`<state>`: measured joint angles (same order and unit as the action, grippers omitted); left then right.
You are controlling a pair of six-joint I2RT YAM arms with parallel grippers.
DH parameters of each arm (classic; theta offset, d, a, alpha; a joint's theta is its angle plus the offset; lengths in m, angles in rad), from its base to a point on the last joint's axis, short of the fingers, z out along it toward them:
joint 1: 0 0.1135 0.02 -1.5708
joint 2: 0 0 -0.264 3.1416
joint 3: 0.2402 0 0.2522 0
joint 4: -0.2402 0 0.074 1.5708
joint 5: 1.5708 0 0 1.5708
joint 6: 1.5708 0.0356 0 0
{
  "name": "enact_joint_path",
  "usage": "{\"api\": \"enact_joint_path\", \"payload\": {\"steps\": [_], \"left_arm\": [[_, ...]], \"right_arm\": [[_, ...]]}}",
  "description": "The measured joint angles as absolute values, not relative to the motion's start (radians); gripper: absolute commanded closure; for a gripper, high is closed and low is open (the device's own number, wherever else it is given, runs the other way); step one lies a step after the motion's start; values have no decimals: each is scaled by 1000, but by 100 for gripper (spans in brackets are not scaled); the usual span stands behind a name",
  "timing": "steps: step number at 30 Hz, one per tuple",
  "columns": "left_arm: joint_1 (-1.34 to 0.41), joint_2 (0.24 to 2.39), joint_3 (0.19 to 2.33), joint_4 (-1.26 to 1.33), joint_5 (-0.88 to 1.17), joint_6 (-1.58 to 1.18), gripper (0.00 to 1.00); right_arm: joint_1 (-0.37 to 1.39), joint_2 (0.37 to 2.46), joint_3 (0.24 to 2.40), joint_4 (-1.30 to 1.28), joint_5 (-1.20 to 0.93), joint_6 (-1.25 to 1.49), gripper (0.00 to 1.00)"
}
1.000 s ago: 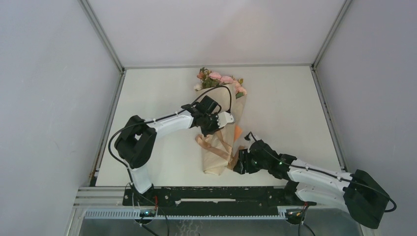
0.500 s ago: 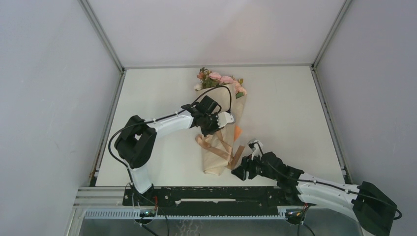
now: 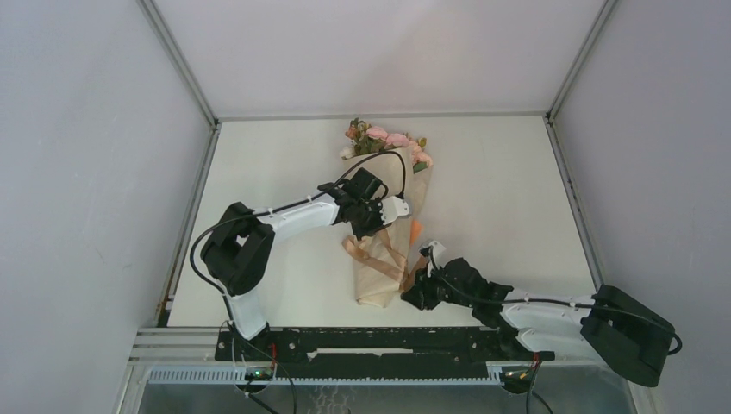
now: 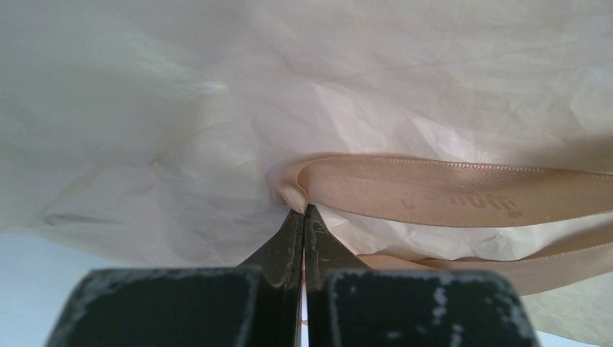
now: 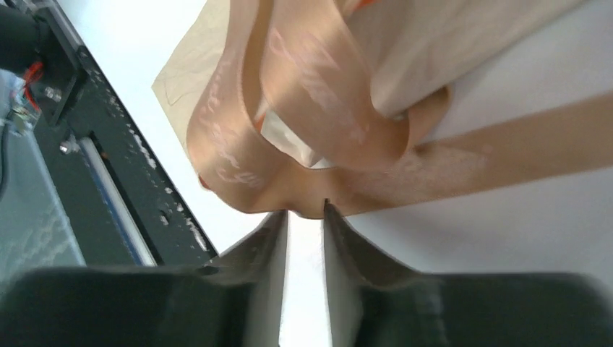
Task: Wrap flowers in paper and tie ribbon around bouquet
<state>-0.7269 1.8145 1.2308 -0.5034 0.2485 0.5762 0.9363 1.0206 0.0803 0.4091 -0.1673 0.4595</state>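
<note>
Two hands are working on one bouquet. Pink flowers [image 3: 385,137] are lying rolled inside the kraft paper [image 3: 376,283]. The blooms are poking out of the cone's wide far end, and its narrow end is pointing back toward the arm bases. The bundle is resting on the counter [image 3: 509,190].

Step, as I judge it: the wrapping is looking done and the tying is in hand. The satin ribbon [image 4: 448,191] is running across the middle of the cone in loose loops, with no knot showing.

- The left hand [image 4: 304,215] is sitting over the middle of the cone with its jaws pressed fully together. It is pinching a small fold of ribbon right at the tips, against the crinkled paper.
- The right hand [image 5: 305,211] is working at the cone's near right corner, low to the counter. Its jaws are standing partly apart, with a strip of white counter showing between them. A bunched fold of ribbon is lying across the tips. Whether they are biting it yet I cannot tell.

Next move, by my reckoning: the right hand is needing to close firmly on that fold. It should then draw it away from the cone while the left pinch anchors the other side, so the slack loops cinch. The risk is that limp ribbon slips off the tips, or that the light paper drags along with the pull.
</note>
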Motion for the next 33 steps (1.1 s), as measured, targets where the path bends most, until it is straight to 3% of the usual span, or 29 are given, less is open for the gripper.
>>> {"api": "enact_joint_path", "payload": {"steps": [3, 11, 19, 26, 33], "left_arm": [[-727, 1814, 1231, -505, 247, 576, 100], [-727, 1817, 1231, -505, 247, 575, 100], [-726, 1833, 1232, -500, 249, 565, 100], [-715, 1834, 1232, -476, 246, 495, 100], [-703, 1839, 1232, -455, 246, 452, 100]], "right_arm": [[929, 1050, 128, 369, -164, 452, 100], [897, 864, 152, 126, -187, 460, 100], [826, 641, 330, -101, -286, 443, 100], [543, 900, 405, 138, -403, 575, 100], [519, 1219, 581, 220, -432, 628, 100]]}}
